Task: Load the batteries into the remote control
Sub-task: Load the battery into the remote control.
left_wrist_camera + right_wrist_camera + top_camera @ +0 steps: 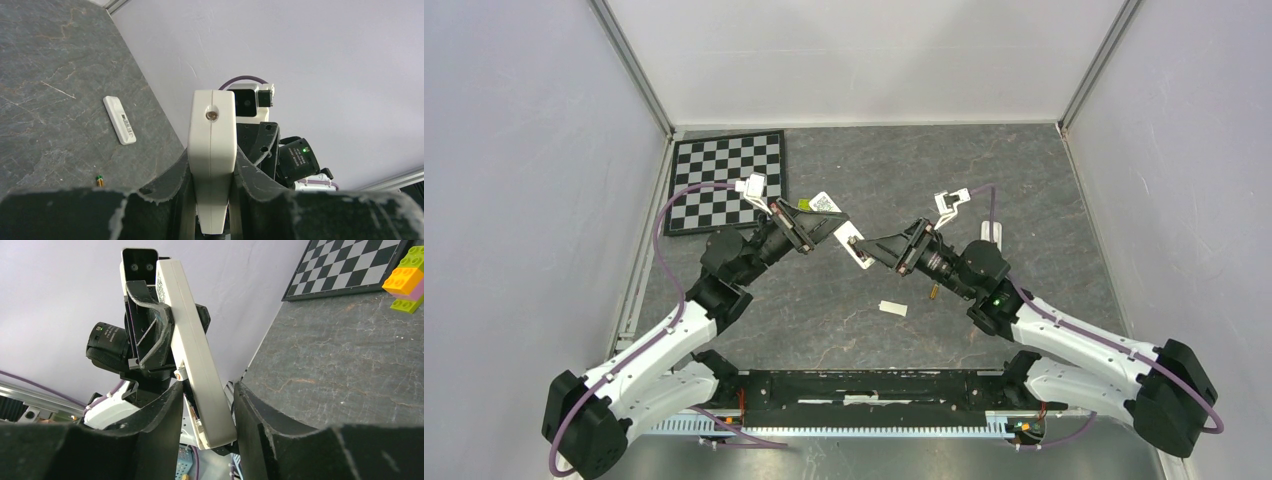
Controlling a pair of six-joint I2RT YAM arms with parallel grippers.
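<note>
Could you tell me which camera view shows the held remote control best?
Right wrist: the remote control shows its whole length, side-on. Left wrist sees it end-on and foreshortened; top external shows it small and partly hidden.

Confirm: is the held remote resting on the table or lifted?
Lifted. The remote hangs clear of the table, clamped in left gripper, with right gripper closing around its other end.

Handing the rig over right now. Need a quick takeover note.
Left gripper: shut on the white remote, held off the table.
Right gripper: fingers bracket the remote's other end; grip unclear.
One battery lies on the table, near a slim white piece; another is in the remote's open compartment.
Done: remote picked up.
Left: press in the battery in the compartment; fetch and insert the other.
</note>
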